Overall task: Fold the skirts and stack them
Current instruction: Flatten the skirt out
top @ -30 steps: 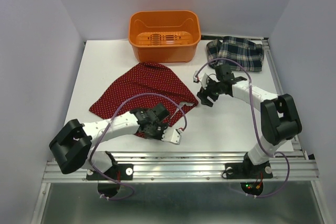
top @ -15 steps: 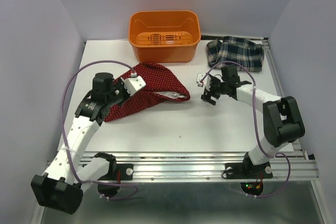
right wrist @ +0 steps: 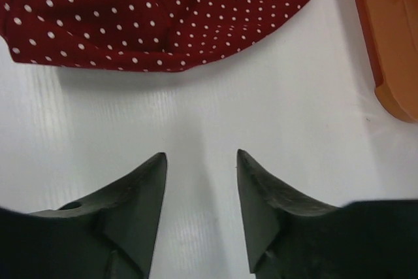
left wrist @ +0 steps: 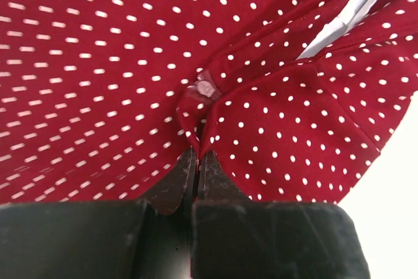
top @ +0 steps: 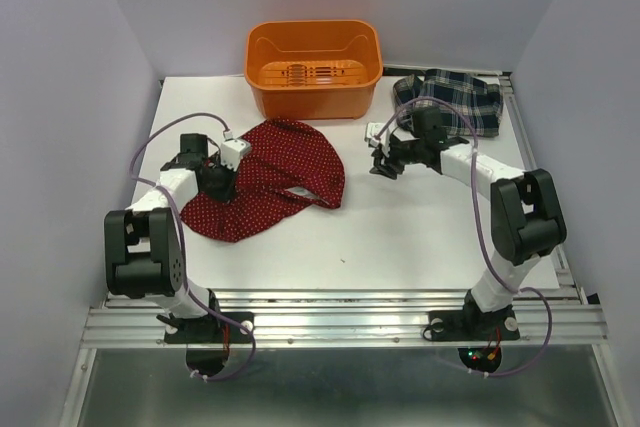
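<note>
As far as I could tell, folding the dark red white-dotted cloth skirt (top: 280, 172) was the step in hand. The left pincer (left wrist: 198, 153) was clamped tight on a small pinched ridge of its fabric, near the skirt's left side. The skirt lay bunched on the white bench (top: 420, 237), left of centre and just in front of the orange plastic bin (top: 313, 67), with a sliver of pale lining showing at its right edge. The green-navy-white plaid cloth skirt (top: 450, 102) sat folded at the far right corner, but stacking looked a long way off.

The right pincer (right wrist: 199, 156) had its jaws apart with nothing between them, low over bare bench just right of the red skirt and pointing at it.

Pose-wise, the left arm was folded back steeply from its base, wrist low over the cloth. The right arm reached forward and leftward with its elbow bent. Next move, I'd guess, called for the right pincer to catch the free edge so both could pull the skirt flat — dragging from one side would probably just wrinkle it.
</note>
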You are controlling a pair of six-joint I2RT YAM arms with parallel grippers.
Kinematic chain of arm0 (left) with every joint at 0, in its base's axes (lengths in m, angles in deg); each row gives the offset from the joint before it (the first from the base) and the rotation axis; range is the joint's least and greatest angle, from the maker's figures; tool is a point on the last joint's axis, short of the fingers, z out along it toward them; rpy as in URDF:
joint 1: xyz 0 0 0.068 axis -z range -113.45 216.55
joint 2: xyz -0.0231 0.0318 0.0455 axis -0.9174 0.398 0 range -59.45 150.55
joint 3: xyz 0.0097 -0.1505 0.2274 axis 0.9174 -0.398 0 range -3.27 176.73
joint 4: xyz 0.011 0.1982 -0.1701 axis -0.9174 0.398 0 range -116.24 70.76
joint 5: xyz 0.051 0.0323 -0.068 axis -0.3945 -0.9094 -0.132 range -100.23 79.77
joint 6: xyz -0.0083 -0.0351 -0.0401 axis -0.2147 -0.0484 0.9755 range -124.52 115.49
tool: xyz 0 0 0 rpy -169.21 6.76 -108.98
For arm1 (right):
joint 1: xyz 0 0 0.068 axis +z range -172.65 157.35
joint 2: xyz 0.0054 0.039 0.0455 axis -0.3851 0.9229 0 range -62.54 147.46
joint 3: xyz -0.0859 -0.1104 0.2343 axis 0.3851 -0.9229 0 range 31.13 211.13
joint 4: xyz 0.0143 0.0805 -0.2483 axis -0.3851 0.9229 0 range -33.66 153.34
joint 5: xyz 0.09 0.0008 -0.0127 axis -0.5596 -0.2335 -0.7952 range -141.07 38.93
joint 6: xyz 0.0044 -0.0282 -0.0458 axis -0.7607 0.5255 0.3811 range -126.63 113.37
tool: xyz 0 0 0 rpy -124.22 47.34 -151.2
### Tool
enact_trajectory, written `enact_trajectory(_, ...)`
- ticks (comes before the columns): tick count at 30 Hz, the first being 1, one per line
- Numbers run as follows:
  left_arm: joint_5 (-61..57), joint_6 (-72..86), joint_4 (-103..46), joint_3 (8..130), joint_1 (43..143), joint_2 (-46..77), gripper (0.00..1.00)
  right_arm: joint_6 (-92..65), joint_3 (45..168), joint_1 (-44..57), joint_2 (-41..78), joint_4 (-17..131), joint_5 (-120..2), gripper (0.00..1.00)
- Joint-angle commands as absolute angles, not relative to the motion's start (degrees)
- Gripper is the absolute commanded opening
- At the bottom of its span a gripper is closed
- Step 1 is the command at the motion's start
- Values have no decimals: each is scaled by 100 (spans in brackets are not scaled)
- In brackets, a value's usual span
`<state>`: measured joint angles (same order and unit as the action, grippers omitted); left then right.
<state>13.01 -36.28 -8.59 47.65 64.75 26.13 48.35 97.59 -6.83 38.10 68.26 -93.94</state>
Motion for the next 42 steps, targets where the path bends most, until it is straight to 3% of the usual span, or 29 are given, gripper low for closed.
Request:
enact_trajectory(1, 1613, -3422, -1059, 5113, 6497, 2720, 0, 4052, 9767, -254, 3451, 6759, -9686, 48)
enact_trajectory(5, 1622, -3440, -1086, 5166, 6497, 2818, 0, 2954, 10074, 212, 3458, 7111, -9678, 44)
enact_trajectory(13, 1693, -3519, -1165, 5052, 6488, 2800, 0, 2800, 10530, 636, 3827, 8023, -9984, 36)
enact_trajectory(22, 1719, -3545, -1191, 5043, 6488, 2774, 0, 2967, 10672, 1355, 3985, 8262, -9029, 37)
enact_trajectory(31, 1745, -3580, -1200, 5025, 6497, 2782, 0, 2799, 10417, 1532, 4082, 7524, -7780, 41)
enact_trajectory(42, 1737, -3598, -1209, 4990, 6488, 2730, 0, 2888, 10496, 1638, 4319, 7761, -7796, 41)
